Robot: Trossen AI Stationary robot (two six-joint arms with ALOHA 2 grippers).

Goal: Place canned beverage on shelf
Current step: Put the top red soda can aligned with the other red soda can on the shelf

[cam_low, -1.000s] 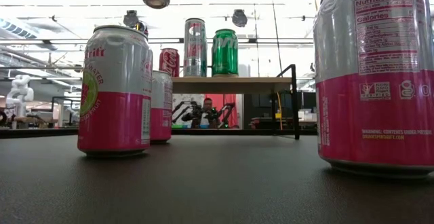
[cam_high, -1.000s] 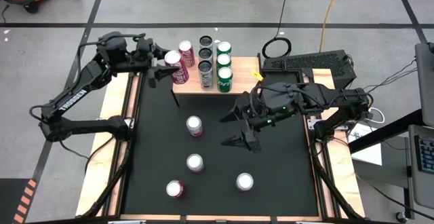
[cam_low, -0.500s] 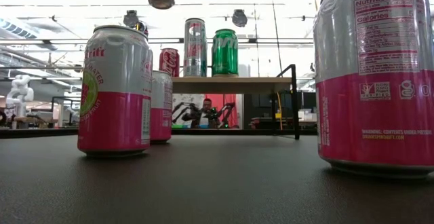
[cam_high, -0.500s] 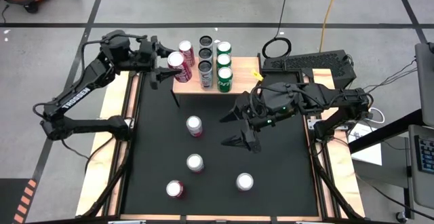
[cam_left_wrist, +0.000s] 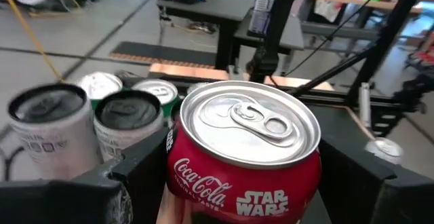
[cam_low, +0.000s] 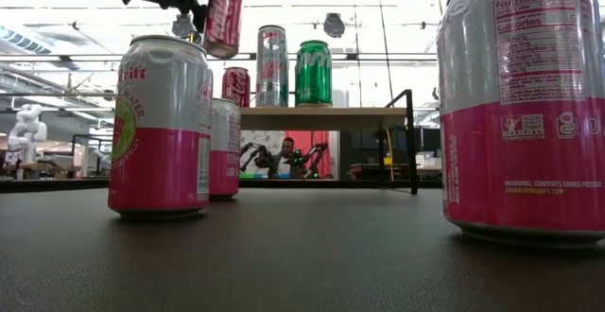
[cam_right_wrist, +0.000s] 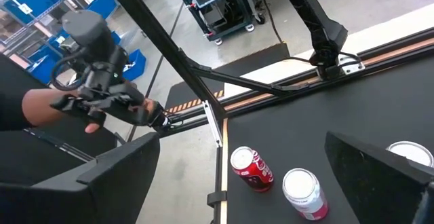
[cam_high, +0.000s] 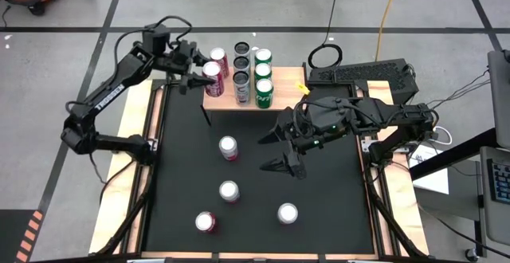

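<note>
A red cola can (cam_left_wrist: 244,153) is in my left gripper (cam_high: 199,73), above the left end of the shelf (cam_high: 236,101), a small light-wood board on thin black legs. In the low view the can (cam_low: 223,21) hangs tilted, higher than the board (cam_low: 321,116). On the shelf stand another red can (cam_high: 219,57), a row of dark-topped cans (cam_high: 241,77) and a row of green cans (cam_high: 263,72). My right gripper (cam_high: 276,151) hangs open over the middle of the black table, touching nothing. My left gripper pinches the can's side wall (cam_left_wrist: 178,157) between its two fingers (cam_left_wrist: 135,176), one on each side, below the top rim. The fingers come nearly level from the table's left. The can is lifted clear of the shelf and tilted, its top showing toward the wrist.
Several cans stand on the black table: one (cam_high: 229,147) mid-table, one (cam_high: 229,191) nearer, a red one (cam_high: 206,221) and one (cam_high: 288,213) near the front edge. Wooden strips (cam_high: 131,135) run along the table's sides. A person's hand (cam_right_wrist: 88,112) shows beyond the table.
My left gripper has carried the red can toward the shelf and a little down, rolling as it went. The can, upright a second ago, is now tipped. The gripper's hold has not changed. My right arm has kept still.
</note>
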